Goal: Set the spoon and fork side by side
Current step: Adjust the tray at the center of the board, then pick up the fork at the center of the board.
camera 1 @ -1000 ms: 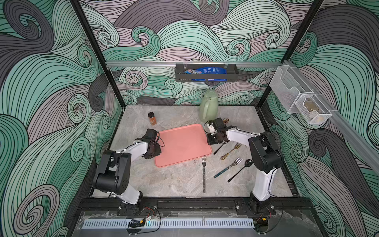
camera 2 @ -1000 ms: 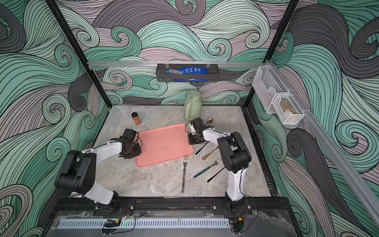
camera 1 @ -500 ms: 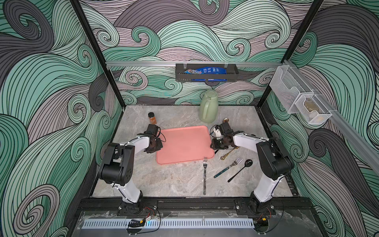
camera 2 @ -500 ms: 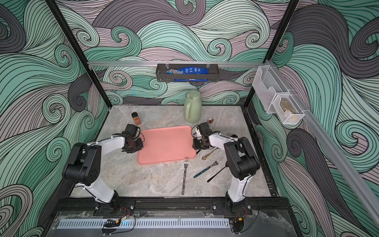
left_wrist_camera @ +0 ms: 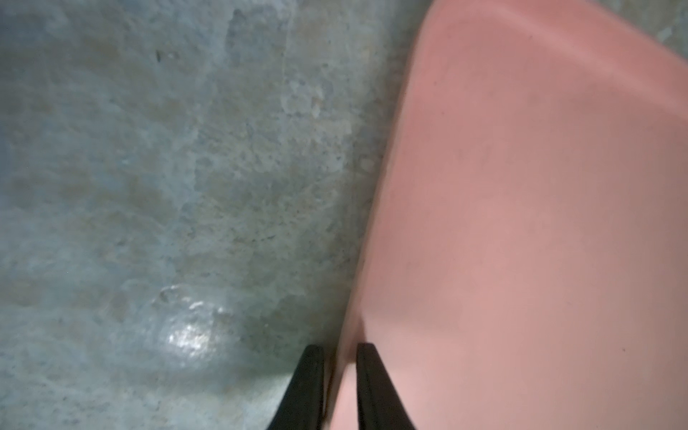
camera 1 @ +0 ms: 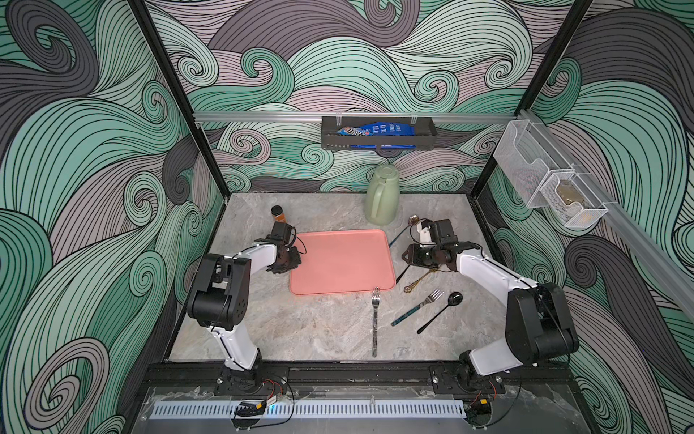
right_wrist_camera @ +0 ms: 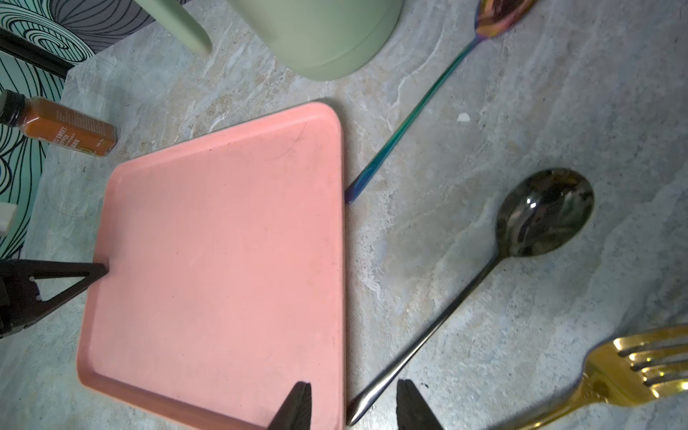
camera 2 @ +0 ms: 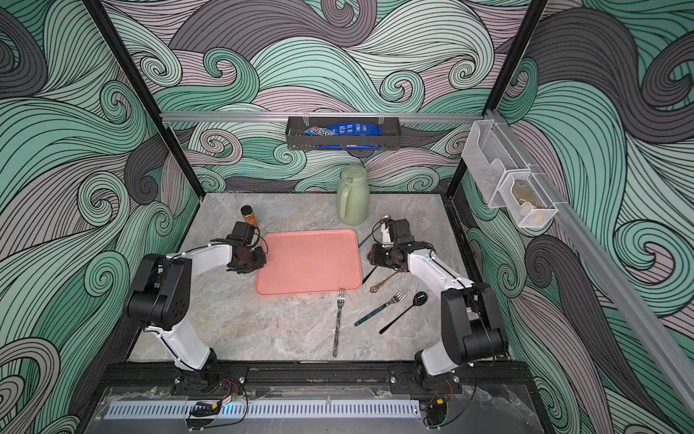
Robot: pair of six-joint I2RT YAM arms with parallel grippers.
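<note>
The tray (camera 1: 338, 263) has swung round from its skewed pose to sit squarer on the worktop (camera 1: 300, 330). Your right pincer (right_wrist_camera: 353, 385), pressed together on the tray's rim a second ago, has let go. Its fingers now stand spread, straddling that rim and the handle tip of a dark spoon (right_wrist_camera: 543, 212) without pinching either. Your left pincer (left_wrist_camera: 339, 348) still pinches the opposite rim, one finger on each side of it. By the look of things the task itself is barely begun: the tray is bare and neither pincer holds any cutlery. The dark spoon lies straight ahead of your right pincer, bowl at the far end. A gold fork (right_wrist_camera: 603, 379) rests just beside that pincer's outer finger, near the spoon but splayed away from it rather than parallel. An iridescent spoon (right_wrist_camera: 424, 101) lies farther ahead, along the tray's rim. Behind the right pincer, toward its arm's base, a teal-handled fork (camera 1: 415, 309) and a small black spoon (camera 1: 438, 314) lie close together and roughly parallel. A silver fork (camera 1: 374, 322) lies alone with its tines at the tray's rim. You cannot tell from here which pair is meant. If it is the dark spoon and gold fork, both still need picking up and laying parallel.
</note>
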